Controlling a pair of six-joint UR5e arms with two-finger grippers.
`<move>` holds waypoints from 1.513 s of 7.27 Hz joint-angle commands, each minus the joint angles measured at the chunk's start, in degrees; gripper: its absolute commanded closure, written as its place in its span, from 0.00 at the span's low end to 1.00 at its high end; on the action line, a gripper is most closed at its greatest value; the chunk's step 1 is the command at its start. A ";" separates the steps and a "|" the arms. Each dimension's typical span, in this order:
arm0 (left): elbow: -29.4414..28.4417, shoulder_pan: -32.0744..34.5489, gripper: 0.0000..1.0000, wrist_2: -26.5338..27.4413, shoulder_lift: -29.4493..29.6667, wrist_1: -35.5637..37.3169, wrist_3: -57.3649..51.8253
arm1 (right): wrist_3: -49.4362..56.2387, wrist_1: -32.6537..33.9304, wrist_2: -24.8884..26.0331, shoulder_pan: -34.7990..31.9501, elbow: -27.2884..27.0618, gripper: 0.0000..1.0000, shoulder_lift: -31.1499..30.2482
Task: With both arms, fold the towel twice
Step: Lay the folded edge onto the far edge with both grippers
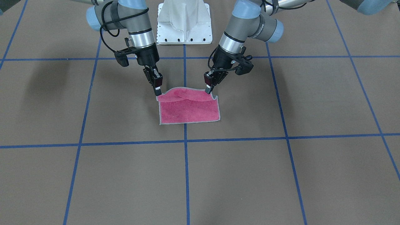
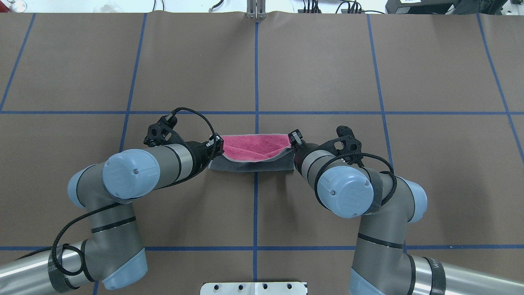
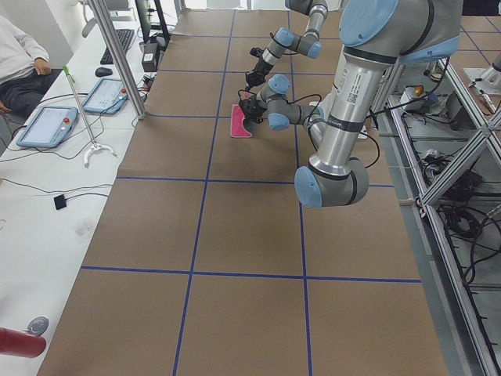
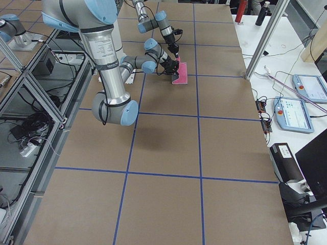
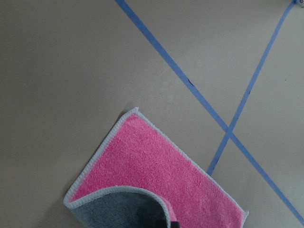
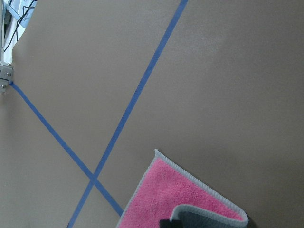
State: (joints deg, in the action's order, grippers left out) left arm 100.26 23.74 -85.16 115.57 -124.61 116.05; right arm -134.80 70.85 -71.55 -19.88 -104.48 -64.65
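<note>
My left gripper (image 2: 217,144) and right gripper (image 2: 293,138) each pinch a raised near corner of the towel (image 2: 254,150). It stretches nine to three between them, far edge on the table (image 2: 327,61) at twelve o'clock.

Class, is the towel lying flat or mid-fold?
Mid-fold: the left gripper and right gripper hold up one towel edge, exposing grey underside.
</note>
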 commanded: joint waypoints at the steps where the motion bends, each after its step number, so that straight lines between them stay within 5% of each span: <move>1: -0.50 0.52 1.00 -0.01 0.01 -0.02 -0.30 | 0.85 -0.28 0.01 -0.95 3.12 1.00 2.33; 8: -3.93 0.87 1.00 0.08 0.01 -0.55 -0.30 | 2.34 -0.36 0.10 -1.04 4.19 1.00 2.34; 9: -4.45 0.78 0.90 0.17 0.10 -0.64 -0.39 | 2.52 -0.28 0.10 -1.13 4.19 0.95 2.34; 10: -5.24 0.78 0.35 0.08 0.27 -0.72 -2.48 | 6.09 -0.02 0.10 -1.48 4.19 0.32 2.51; 11: -5.25 1.30 0.01 -0.09 0.62 -0.73 -5.89 | 9.78 0.07 -0.07 -2.26 4.19 0.00 3.21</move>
State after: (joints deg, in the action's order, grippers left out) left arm 95.34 24.66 -85.10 115.87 -125.28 113.35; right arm -129.03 70.76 -71.50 -21.43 -100.29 -62.02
